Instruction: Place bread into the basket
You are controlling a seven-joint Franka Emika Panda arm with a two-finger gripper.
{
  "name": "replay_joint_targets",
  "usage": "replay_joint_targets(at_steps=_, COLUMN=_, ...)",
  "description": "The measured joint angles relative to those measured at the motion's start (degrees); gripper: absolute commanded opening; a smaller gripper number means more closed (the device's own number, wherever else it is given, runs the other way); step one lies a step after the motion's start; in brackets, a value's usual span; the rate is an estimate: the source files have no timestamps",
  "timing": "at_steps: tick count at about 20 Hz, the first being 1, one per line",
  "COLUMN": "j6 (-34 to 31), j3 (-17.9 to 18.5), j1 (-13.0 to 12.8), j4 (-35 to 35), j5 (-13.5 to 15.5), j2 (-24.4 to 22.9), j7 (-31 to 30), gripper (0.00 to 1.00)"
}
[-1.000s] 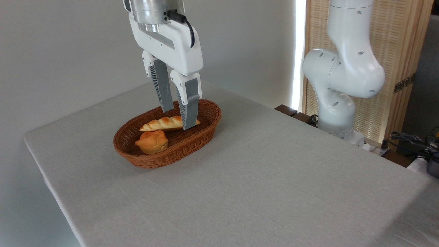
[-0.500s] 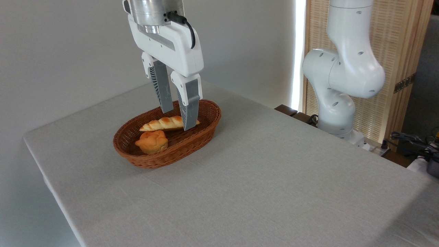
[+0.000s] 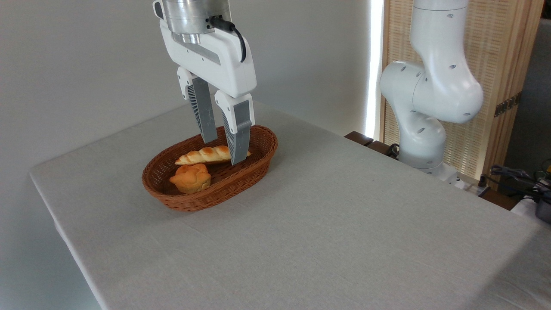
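Wicker basket [image 3: 258, 148] held the braided loaf [image 3: 205, 155], lying flat beside a knotted bun [image 3: 190, 177], long axis running left-right. Gripper [image 3: 224, 151] hung over the loaf's right end, fingers apart, gripping nothing; a straight upward retreat appeared clear.

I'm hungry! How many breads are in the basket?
2: the long bread at the back of the basket, the round bun in front of it. None looks hidden.
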State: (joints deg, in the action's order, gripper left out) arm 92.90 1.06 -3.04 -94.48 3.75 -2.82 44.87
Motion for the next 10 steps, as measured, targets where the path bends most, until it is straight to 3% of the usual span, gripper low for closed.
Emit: replay_joint_targets(at_steps=10, j6=0.00, j3=0.07, j1=0.32, j4=0.00, j5=0.00, j2=0.00, j7=0.00, gripper=1.00)
